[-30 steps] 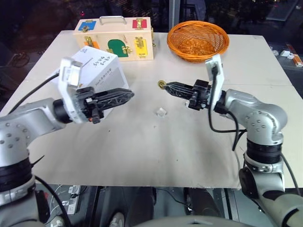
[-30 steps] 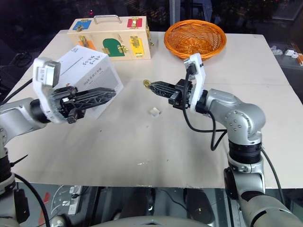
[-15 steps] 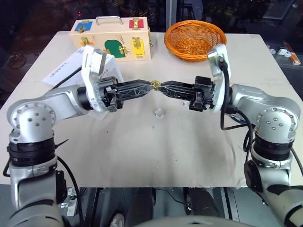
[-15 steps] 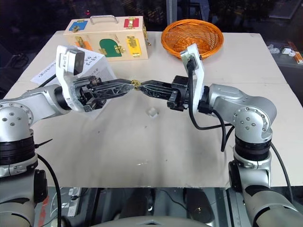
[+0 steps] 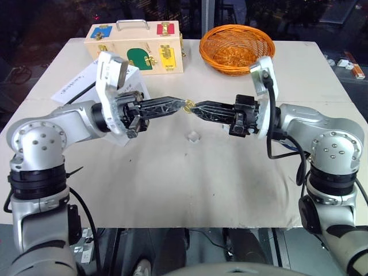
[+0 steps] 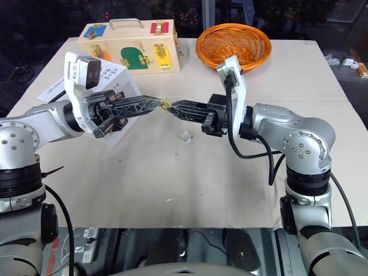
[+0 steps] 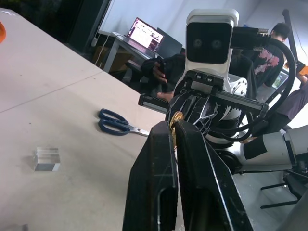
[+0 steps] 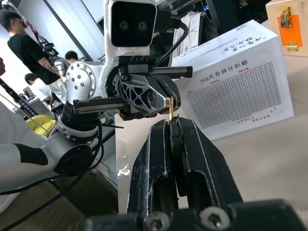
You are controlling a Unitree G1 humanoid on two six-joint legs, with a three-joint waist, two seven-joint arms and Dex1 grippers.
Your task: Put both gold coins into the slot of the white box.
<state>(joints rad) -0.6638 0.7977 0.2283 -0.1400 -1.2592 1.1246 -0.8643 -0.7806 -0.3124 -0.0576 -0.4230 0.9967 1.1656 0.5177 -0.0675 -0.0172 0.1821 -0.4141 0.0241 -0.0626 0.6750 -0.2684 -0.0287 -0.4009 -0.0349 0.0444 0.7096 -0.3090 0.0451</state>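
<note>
- The wide pale beige worktop carries everything, with both arms raised above its middle.
- The large white cardboard box, printed with black text and a fine grid panel, sits on the robot's left part of the worktop, behind the left arm; in the right wrist view its grid face shows behind the left claw. I cannot make out its slot.
- A pale wooden case with coloured latched doors and a metal handle stands at the far edge, left of centre.
- A round orange wicker basket sits at the far edge, right of the case and apart from it.
- The left claw points level toward the right arm, its black fingers closed together on the coins' edges.
- The right claw points level toward the left arm, tip to tip with the left claw, its fingers pressed shut on the coins.
- Blue-handled scissors lie flat on the worktop in the left wrist view.
- A small clear plastic block rests on the worktop below the meeting claws.
- Two tiny shiny gold coins, overlapping, are held in the air between the two claw tips, above the worktop and well right of the white box.
</note>
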